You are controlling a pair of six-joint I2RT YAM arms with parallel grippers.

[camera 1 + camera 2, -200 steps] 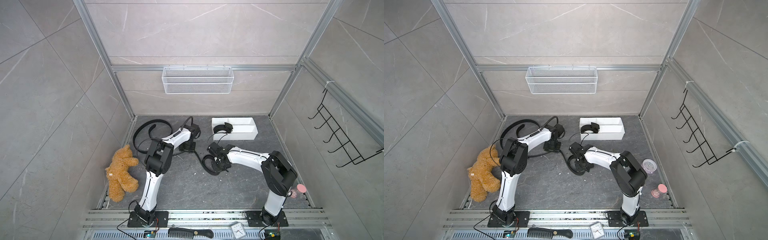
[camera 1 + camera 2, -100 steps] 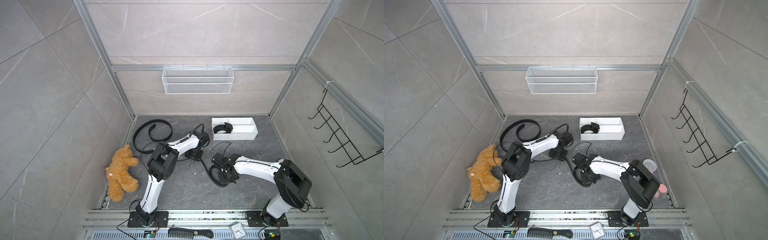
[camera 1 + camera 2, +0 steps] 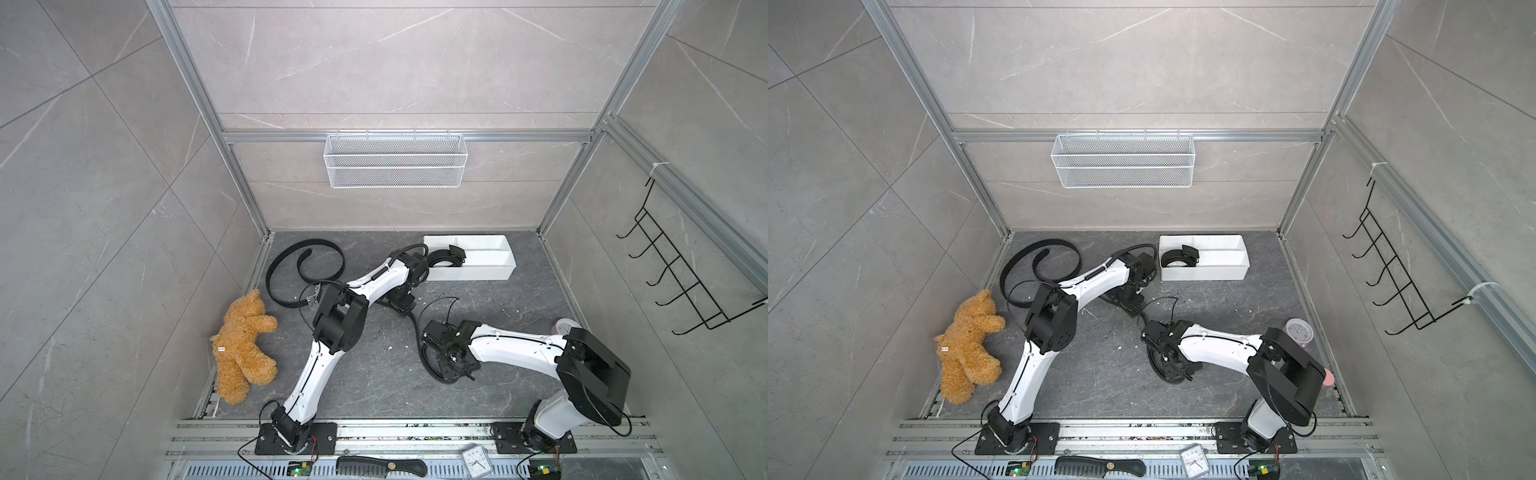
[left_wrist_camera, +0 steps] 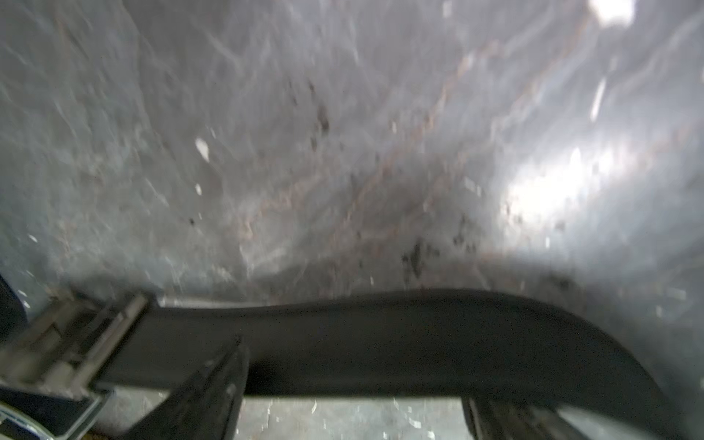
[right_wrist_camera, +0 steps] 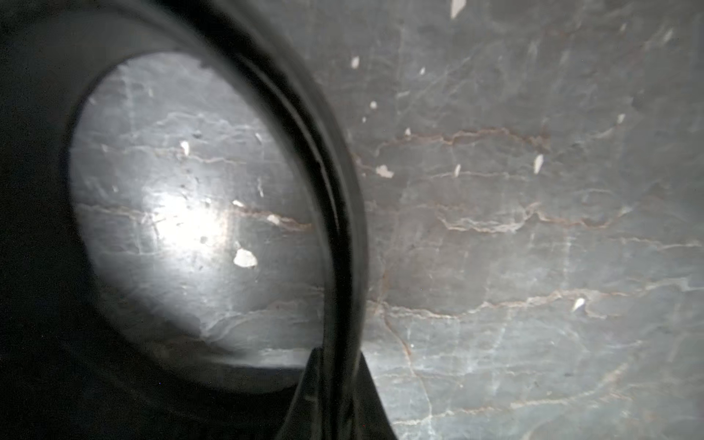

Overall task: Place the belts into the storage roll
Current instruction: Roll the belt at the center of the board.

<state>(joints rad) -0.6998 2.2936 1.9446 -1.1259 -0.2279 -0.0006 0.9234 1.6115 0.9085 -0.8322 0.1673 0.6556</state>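
The storage roll point(image 3: 490, 266) point(image 3: 1223, 268), a white divided tray, sits at the back of the floor with one coiled belt point(image 3: 444, 261) point(image 3: 1177, 259) in its left end. A second belt point(image 3: 307, 270) point(image 3: 1038, 266) lies in a big spiral at the back left. My right gripper point(image 3: 451, 365) point(image 3: 1173, 365) point(image 5: 335, 365) is shut on the edge of a third belt point(image 5: 343, 213), looped on the floor. That belt's buckle end point(image 4: 57, 343) lies across my left gripper point(image 3: 403, 305) point(image 4: 354, 373), which is open and low over the floor.
A teddy bear point(image 3: 245, 345) lies at the left. A wire-mesh basket point(image 3: 395, 166) hangs on the back wall and a black hook rack point(image 3: 685, 282) on the right wall. A comb point(image 3: 380, 469) and a clock point(image 3: 478, 459) lie on the front rail. A lidded cup point(image 3: 1298, 330) stands at the right.
My left gripper has opened and let go of the belt end after shifting right. My right gripper has drawn its belt loop toward the front.
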